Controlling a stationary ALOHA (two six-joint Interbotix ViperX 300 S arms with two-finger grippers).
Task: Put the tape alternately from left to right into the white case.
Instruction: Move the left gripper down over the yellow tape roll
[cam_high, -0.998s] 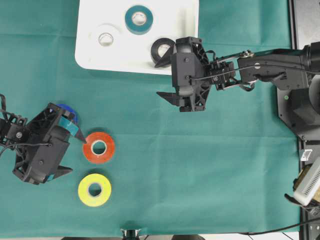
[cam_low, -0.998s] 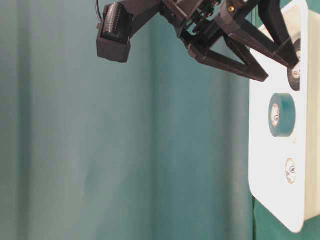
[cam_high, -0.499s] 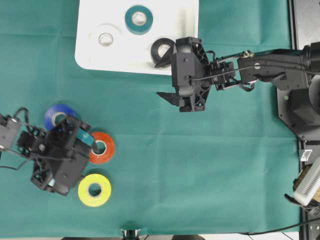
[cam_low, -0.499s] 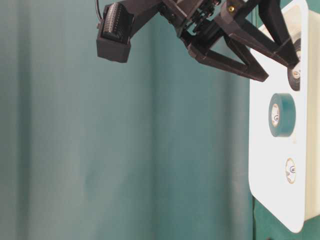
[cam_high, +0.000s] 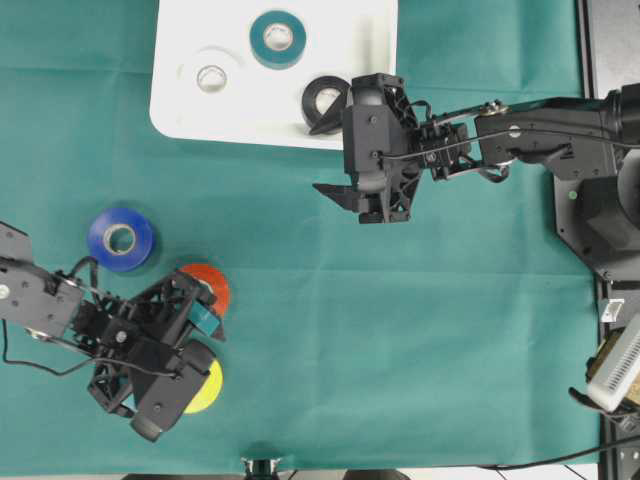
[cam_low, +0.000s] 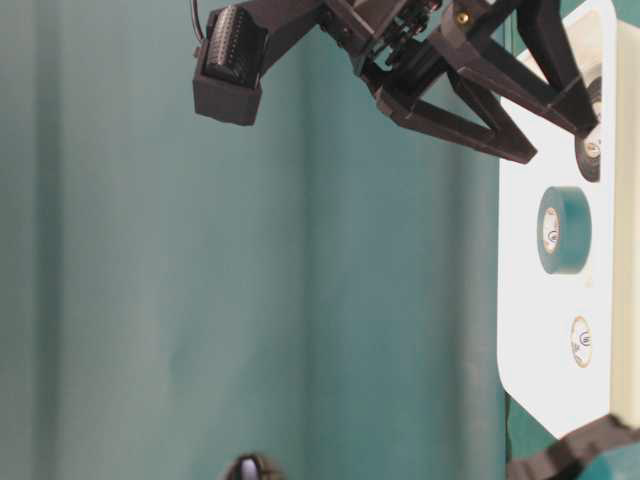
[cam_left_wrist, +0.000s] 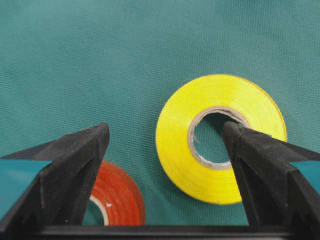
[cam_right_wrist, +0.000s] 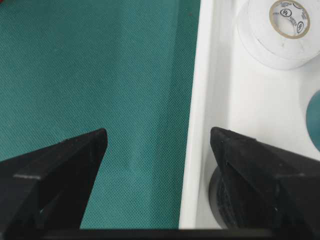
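White case (cam_high: 180, 110), far side: white roll (cam_high: 211, 77), teal roll (cam_high: 277, 38), black roll (cam_high: 325, 98) inside. Left hand (cam_left_wrist: 165, 145) fingers apart over yellow roll (cam_left_wrist: 220, 137). Right hand (cam_high: 337, 155) fingers apart, empty.

Red roll (cam_left_wrist: 116, 200) crowds yellow roll (cam_left_wrist: 220, 137) (blue roll also on cloth (cam_left_wrist: 100, 60)).

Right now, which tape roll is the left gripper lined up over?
The yellow roll: the open left gripper straddles one side of it, while the red roll sits beside one finger.
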